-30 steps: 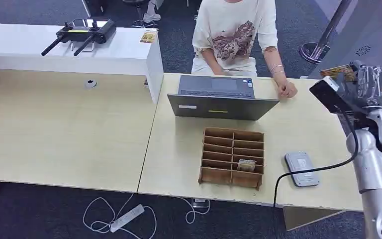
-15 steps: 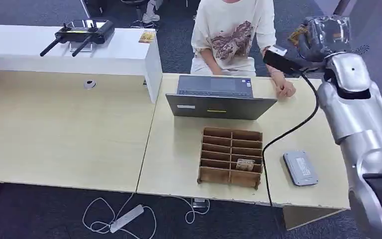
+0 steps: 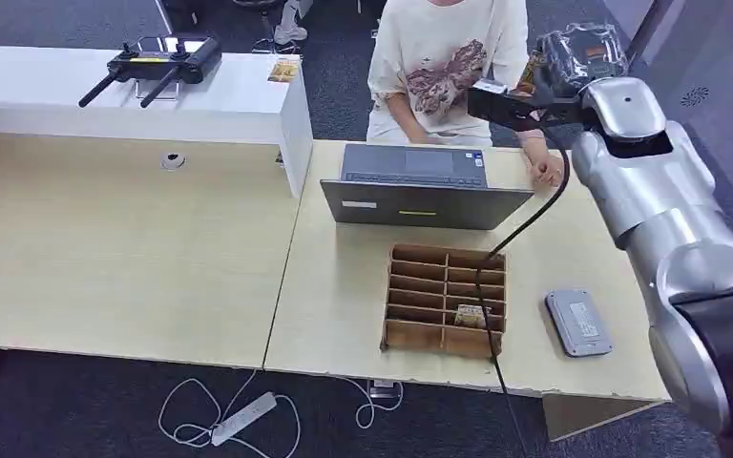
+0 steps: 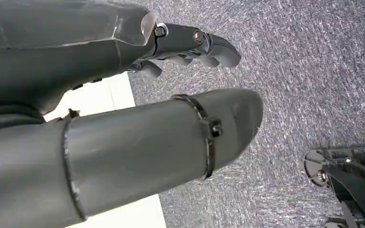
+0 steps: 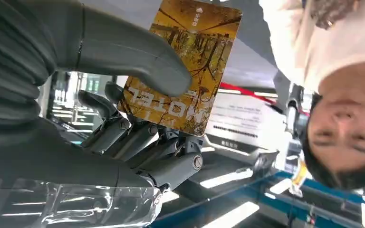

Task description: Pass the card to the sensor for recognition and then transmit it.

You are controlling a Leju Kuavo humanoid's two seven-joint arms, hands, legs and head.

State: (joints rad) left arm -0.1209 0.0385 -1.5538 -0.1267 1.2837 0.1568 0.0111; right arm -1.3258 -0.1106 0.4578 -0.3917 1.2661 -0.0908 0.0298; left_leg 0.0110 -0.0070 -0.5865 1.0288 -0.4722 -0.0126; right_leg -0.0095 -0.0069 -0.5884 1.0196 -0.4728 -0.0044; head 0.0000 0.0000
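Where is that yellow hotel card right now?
The yellow hotel card is pinched in the robot's right hand, raised at the far right of the head view, beyond the light wooden desk and beside the seated person in the cream shirt.

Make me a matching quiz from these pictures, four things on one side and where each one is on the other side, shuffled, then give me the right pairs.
Things:
1. card
2. laptop
3. grey card reader
4. black controller with antennas

Places:
A. on the white counter, far left
B. flat on the table, right of the wooden divider tray
C. held in the right hand, raised near the person
D. open on the table in front of the person

Pairs: 1-C, 2-D, 3-B, 4-A
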